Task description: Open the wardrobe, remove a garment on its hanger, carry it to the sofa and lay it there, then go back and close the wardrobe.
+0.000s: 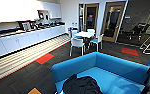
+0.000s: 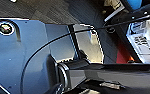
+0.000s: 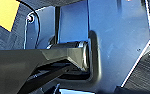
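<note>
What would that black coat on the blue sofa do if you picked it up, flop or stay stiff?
The black coat would probably flop and droop: it lies crumpled in soft folds on the blue sofa. It likely wouldn't roll or tip. Pushed, it would probably bunch up instead of sliding neatly.

We count one blue sofa (image 1: 108, 68), one black garment (image 1: 82, 85) lying on its seat, and two red floor patches (image 1: 44, 58) on the carpet

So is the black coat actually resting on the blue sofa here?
Touching. In the head view the black coat lies heaped on the seat of the blue sofa, with blue cushion showing around it.
</note>
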